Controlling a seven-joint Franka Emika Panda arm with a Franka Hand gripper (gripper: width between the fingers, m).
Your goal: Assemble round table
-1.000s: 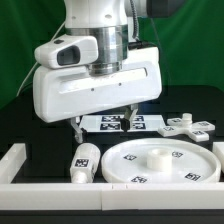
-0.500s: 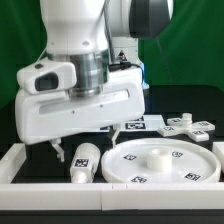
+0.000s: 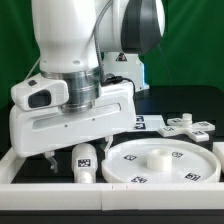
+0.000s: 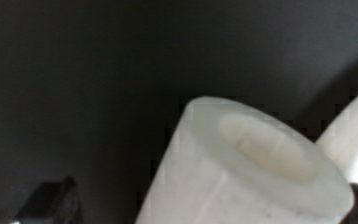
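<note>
The short white leg [image 3: 86, 160] lies on the black table, just to the exterior view's left of the large round disc [image 3: 130, 166] with its central hub [image 3: 157, 156]. The cross-shaped foot [image 3: 186, 127] lies behind the disc at the exterior view's right. My gripper [image 3: 74, 157] is low over the leg and open, with its jaws standing on either side of the leg and apart from it. In the wrist view the leg [image 4: 247, 170] fills the frame close up, and one dark finger [image 4: 51, 202] shows on each side of it with a gap between them.
The marker board [image 3: 152, 124] lies behind the disc, mostly covered by my hand. A long white border rail [image 3: 110, 201] runs along the front. Another rail [image 3: 12, 162] stands at the exterior view's left, close to my left finger.
My gripper has moved down and toward the exterior view's left, from above the marker board to over the leg. The jaws stay open. The leg has turned slightly; the other parts have not moved.
</note>
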